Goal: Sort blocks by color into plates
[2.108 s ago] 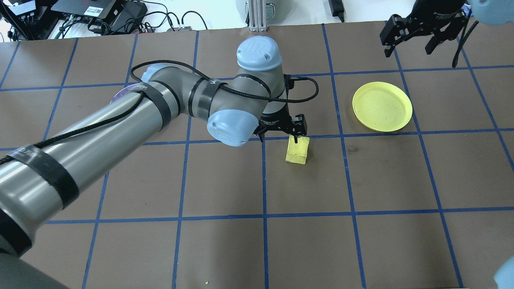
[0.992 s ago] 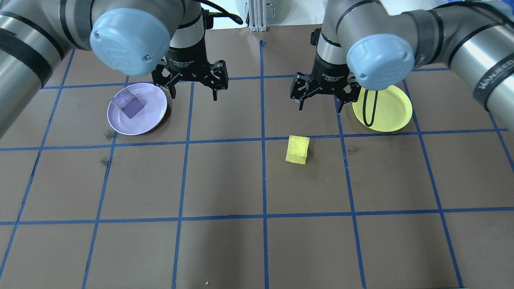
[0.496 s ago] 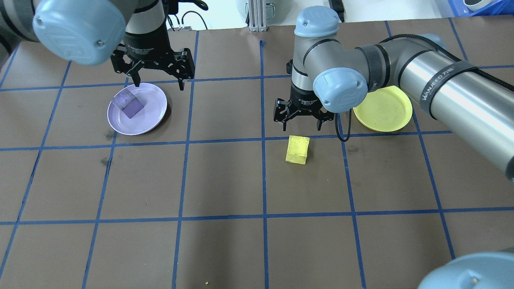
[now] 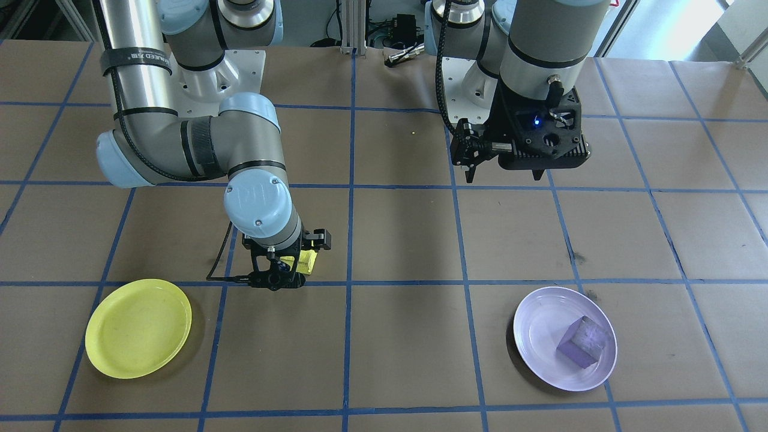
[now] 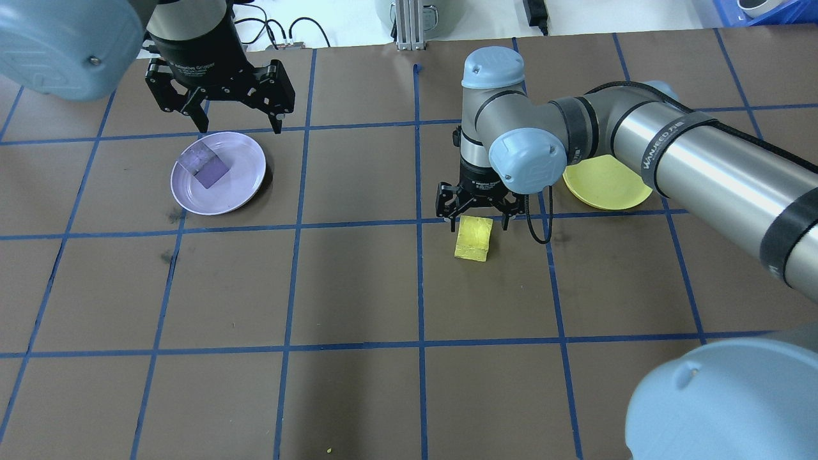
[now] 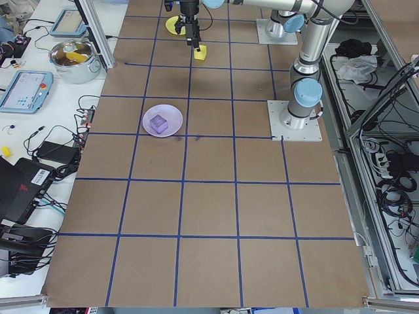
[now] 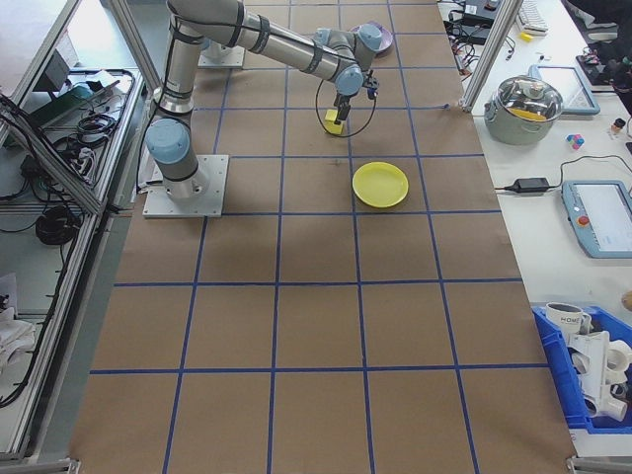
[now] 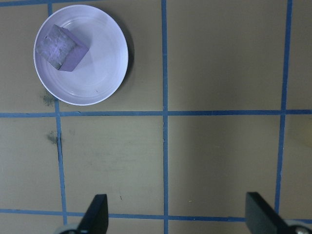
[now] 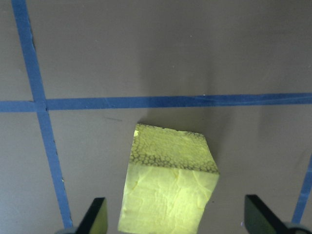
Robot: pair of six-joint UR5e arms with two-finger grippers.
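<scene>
Right gripper: you see the right gripper (image 5: 476,218) low over the table with its fingers spread wide, one on each side of the block and clear of its faces; it grips nothing.
Yellow block: the small matte yellow foam cube (image 5: 473,237) sits on the brown table (image 5: 358,396) between those fingers, just below a blue tape line (image 9: 170,102), turned a little off the grid.
Yellow plate: your round bright yellow plastic plate (image 4: 138,327) lies near the cube, partly behind the right arm in the overhead view, with nothing on it.
Left gripper: the left gripper (image 5: 217,105) hangs above the table with its jaws wide apart, holding nothing, well away from the lavender plate.
Purple block: the small matte purple cube (image 8: 62,48) rests inside the round pale lavender plate with a raised rim (image 8: 109,73), off-centre.
</scene>
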